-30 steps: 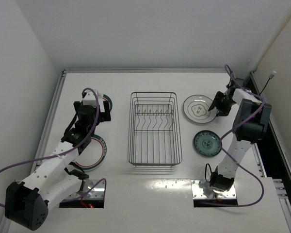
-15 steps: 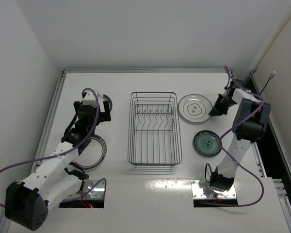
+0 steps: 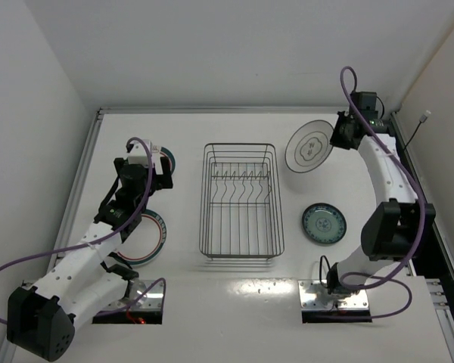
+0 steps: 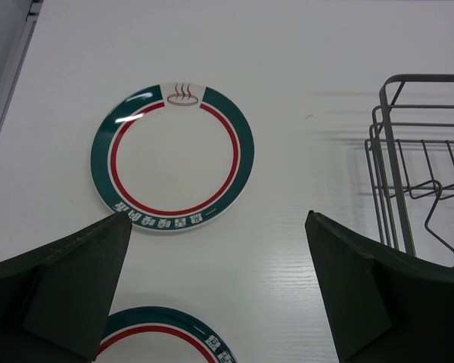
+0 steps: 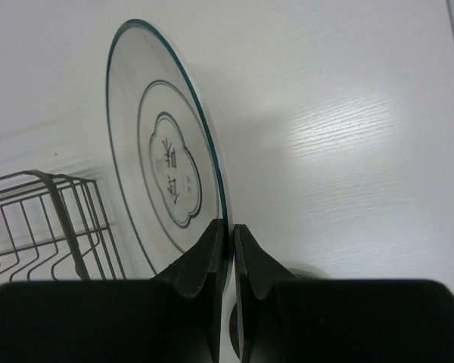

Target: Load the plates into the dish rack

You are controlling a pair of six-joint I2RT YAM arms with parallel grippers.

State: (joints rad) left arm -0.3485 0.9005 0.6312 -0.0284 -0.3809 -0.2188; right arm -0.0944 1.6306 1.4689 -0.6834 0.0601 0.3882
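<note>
My right gripper (image 3: 337,138) (image 5: 230,227) is shut on the rim of the white dark-rimmed plate (image 3: 309,147) (image 5: 163,159) and holds it tilted on edge in the air, right of the dish rack (image 3: 241,200) (image 5: 38,219). The small teal patterned plate (image 3: 323,224) lies flat on the table. My left gripper (image 3: 145,175) (image 4: 216,219) is open and empty, hovering over the table between two teal-and-red ringed plates: one ahead of it (image 4: 172,158) (image 3: 166,160), one below it (image 4: 166,339) (image 3: 148,236). The rack holds no plates.
The rack's corner (image 4: 416,174) shows at the right of the left wrist view. A metal rail (image 3: 87,170) runs along the table's left edge, another along the right (image 3: 408,189). White walls close in the back and sides.
My right gripper has lifted the dark-rimmed plate off the table and tipped it up on edge, moving it back and up. The left arm has barely moved.
</note>
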